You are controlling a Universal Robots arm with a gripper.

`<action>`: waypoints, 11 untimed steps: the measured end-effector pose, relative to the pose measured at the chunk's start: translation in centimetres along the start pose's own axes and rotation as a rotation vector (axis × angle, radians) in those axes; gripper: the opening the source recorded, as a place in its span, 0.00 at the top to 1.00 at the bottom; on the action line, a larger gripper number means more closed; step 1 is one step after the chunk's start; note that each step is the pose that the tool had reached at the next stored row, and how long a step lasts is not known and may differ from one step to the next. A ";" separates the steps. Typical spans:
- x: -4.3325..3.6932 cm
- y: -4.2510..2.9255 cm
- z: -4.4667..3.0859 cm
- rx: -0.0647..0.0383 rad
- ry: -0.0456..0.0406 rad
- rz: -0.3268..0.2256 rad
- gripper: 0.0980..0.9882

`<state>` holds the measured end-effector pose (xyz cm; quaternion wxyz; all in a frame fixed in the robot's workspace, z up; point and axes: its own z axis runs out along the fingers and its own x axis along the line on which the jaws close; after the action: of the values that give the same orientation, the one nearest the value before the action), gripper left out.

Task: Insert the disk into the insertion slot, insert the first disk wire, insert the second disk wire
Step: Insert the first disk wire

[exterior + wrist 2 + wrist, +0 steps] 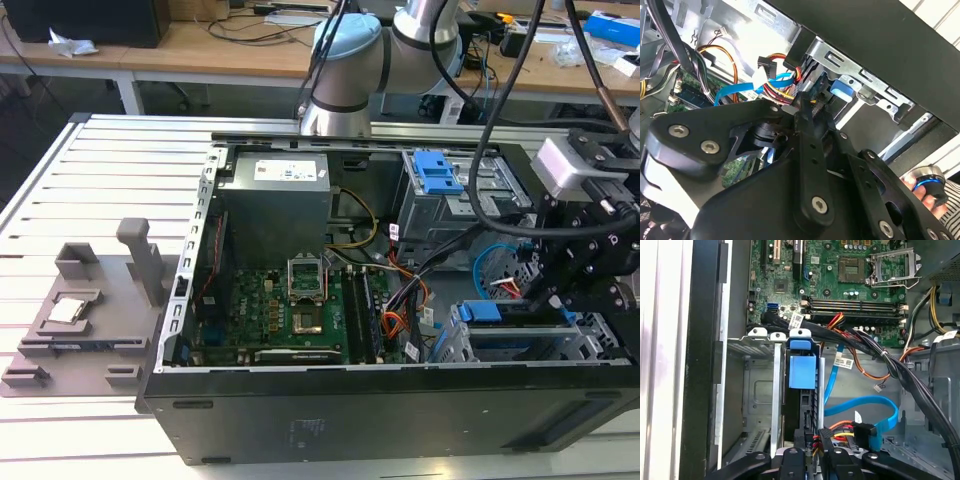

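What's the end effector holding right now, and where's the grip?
The end effector appears to pinch the black plug of the red-and-yellow wires, by the plug's body, right at the rear edge of the disk.

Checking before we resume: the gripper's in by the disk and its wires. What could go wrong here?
1. The loose blue cable loops right beside the gripper; it could snag.
2. The black wire bundle crosses close to the disk and might get dragged or pinched.
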<state>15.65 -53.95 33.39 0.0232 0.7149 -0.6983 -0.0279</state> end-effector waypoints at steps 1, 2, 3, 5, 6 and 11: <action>0.00 0.03 -0.49 0.000 -0.0006 0.000 0.84; -0.01 0.10 -1.40 0.000 -0.0002 0.000 0.84; -0.05 0.17 -2.34 0.000 -0.0003 0.000 0.84; -0.19 0.28 -3.87 0.001 0.0000 0.000 0.84; -0.30 0.33 -4.57 0.001 0.0011 0.000 0.93; -0.56 0.45 -6.34 0.002 0.0070 0.000 0.99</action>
<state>15.65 -53.44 39.75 0.0250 0.7149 -0.6984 -0.0248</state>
